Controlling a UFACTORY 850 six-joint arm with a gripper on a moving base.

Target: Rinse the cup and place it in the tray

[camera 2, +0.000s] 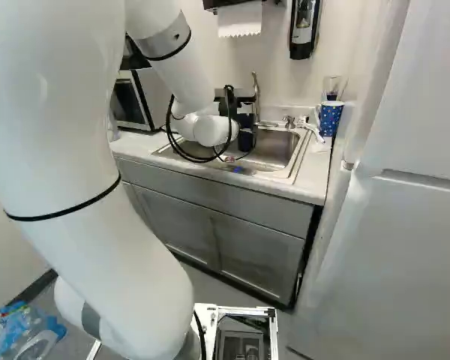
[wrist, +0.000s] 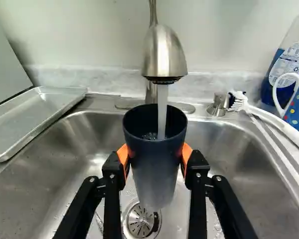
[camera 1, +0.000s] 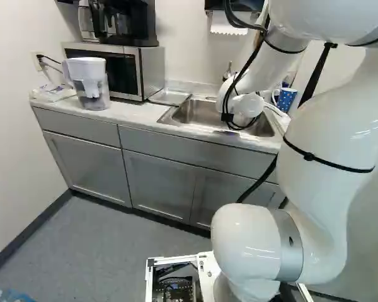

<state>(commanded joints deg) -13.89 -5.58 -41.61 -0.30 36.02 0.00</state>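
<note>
The end effector [camera 2: 244, 122] is part-open, its pads [wrist: 187, 154] clamping the cup [wrist: 152, 172] over the sink [wrist: 239, 154]. Water from the tap [wrist: 164, 55] at twelve o'clock runs into it; the tray [wrist: 37, 112] lies at ten o'clock

A pale surface [camera 1: 132, 113] holds a pitcher [camera 1: 88, 80] beside a microwave [camera 1: 121, 70]; a metal tray [wrist: 35, 115] lies between microwave and inset sink [wrist: 45, 184]; at the sink's other side are a white brush [wrist: 276, 121], a dotted blue mug [wrist: 298, 107] and, just behind the mug, a bottle [wrist: 289, 62].
</note>
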